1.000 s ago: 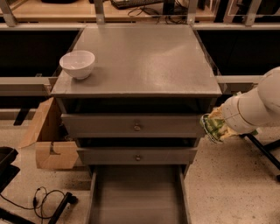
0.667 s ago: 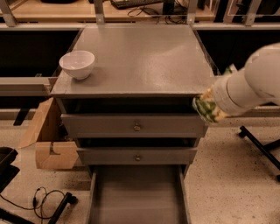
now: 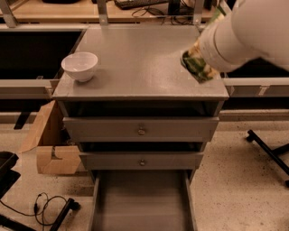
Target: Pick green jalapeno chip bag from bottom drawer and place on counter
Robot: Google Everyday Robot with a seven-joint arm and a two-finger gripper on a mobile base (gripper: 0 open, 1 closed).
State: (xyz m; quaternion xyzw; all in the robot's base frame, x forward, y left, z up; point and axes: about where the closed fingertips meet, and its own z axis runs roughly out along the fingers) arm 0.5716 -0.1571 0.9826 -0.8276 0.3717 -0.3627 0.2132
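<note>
End effector (image 3: 204, 59) with bag (image 3: 194, 67) over counter (image 3: 135, 63)

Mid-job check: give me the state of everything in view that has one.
green jalapeno chip bag: out of the drawer, at the tool, over the counter near its right edge
tool: above the counter, mostly hidden by the white arm
bottom drawer: pulled open
two knobbed drawers: closed
white bowl: upright, on the counter's left

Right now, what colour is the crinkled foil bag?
Bag light green, in end effector over grey counter; camera view.

Speckled pale floor (image 3: 239, 189), tan wooden desk (image 3: 67, 11), cardboard box (image 3: 52, 159).
</note>
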